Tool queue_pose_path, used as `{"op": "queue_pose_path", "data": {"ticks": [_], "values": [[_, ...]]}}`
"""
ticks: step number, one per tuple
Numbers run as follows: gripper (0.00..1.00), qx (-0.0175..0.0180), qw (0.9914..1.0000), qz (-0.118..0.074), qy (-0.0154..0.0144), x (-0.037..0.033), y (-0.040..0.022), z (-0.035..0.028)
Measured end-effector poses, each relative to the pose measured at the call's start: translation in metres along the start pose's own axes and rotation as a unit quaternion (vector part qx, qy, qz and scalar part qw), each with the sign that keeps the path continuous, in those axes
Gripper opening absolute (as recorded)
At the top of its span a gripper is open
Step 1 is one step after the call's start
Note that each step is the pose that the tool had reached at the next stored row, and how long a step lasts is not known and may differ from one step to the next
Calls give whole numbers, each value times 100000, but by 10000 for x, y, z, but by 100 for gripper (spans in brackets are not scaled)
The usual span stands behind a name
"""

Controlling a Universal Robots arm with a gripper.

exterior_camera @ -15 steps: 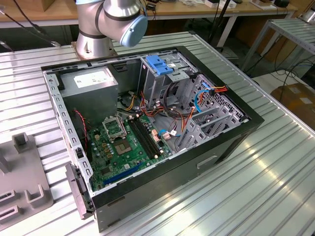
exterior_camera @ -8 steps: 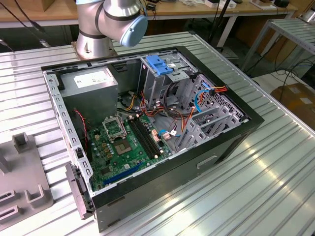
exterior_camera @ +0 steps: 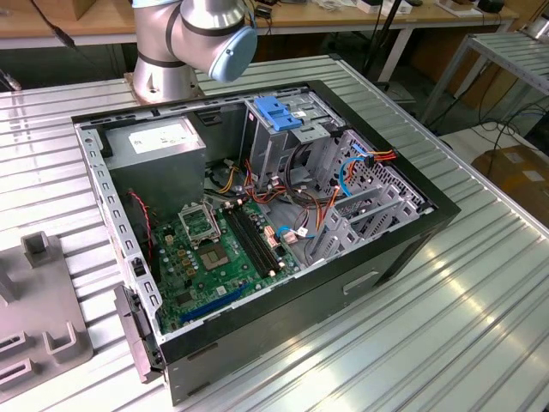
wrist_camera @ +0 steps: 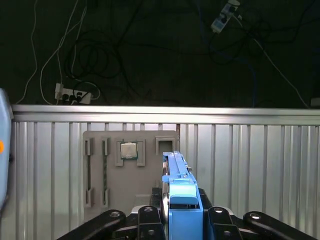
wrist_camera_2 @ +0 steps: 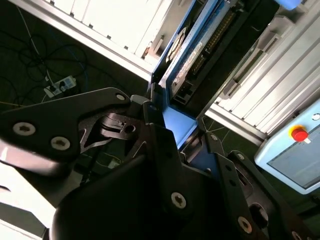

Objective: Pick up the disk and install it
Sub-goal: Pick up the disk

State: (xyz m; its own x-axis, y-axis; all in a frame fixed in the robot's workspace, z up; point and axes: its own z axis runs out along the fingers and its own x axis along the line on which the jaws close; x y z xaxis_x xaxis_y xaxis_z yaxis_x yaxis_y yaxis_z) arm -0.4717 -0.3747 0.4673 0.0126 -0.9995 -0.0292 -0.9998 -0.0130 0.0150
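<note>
Nearest to you in both wrist views is the claw [wrist_camera: 181,221], its black fingers [wrist_camera: 216,216] drawn in against the two sides of the disk [wrist_camera: 176,180], so you have it clamped and carried, with no gap showing between pad and rail. In the first wrist view the disk stands out from the claw edge-on, light blue carrier rail uppermost. In the second wrist view the disk [wrist_camera_2: 192,52] shows its broad side, the printed label and a connector edge running away from the claw [wrist_camera_2: 172,136]. Beyond the disk in the first wrist view lies a grey fixture plate [wrist_camera: 131,186] on the ribbed metal tabletop [wrist_camera: 250,165]. The plate holds a square processor chip [wrist_camera: 128,150] in one recess and a green memory stick [wrist_camera: 105,172] in a long slot beside it. Past the tabletop edge you see the dark floor [wrist_camera: 165,65], with loose cables and a power strip [wrist_camera: 75,93]. In the second wrist view a pale blue pendant [wrist_camera_2: 295,162] with a red button [wrist_camera_2: 299,134] sits off to one side. In the exterior view the open computer case [exterior_camera: 377,257] lies on its side on the tabletop [exterior_camera: 480,300]. The green motherboard [exterior_camera: 214,249] is exposed, the power supply [exterior_camera: 159,146] sits in the far corner, and the metal drive cage [exterior_camera: 287,150] carries a blue handle [exterior_camera: 276,112]. Farthest back stands the arm [exterior_camera: 197,34].
</note>
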Motion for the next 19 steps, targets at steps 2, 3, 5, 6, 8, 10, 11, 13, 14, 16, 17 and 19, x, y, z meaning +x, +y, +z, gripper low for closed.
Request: {"op": "queue_pose_path", "data": {"ticks": [2,3,5,6,8,10,11,13,14,16,17,19], "values": [[37,7,100000,-2,-4,-2,1,-59],[37,2,100000,-1,-1,-3,2,-92],[37,4,100000,-1,-1,-5,2,-172],[37,-9,100000,-1,4,-7,3,-228],[37,4,100000,-1,-2,-9,4,-297],[37,3,100000,-1,-1,-11,6,-385],[37,9,100000,-3,-5,-12,6,-414],[37,1,100000,1,0,-15,8,-496],[37,8,100000,-3,-4,-15,8,-525],[37,-3,100000,-2,1,-17,9,-585],[37,8,100000,-2,-4,-18,9,-610],[37,5,100000,-3,-3,-20,11,-705]]}}
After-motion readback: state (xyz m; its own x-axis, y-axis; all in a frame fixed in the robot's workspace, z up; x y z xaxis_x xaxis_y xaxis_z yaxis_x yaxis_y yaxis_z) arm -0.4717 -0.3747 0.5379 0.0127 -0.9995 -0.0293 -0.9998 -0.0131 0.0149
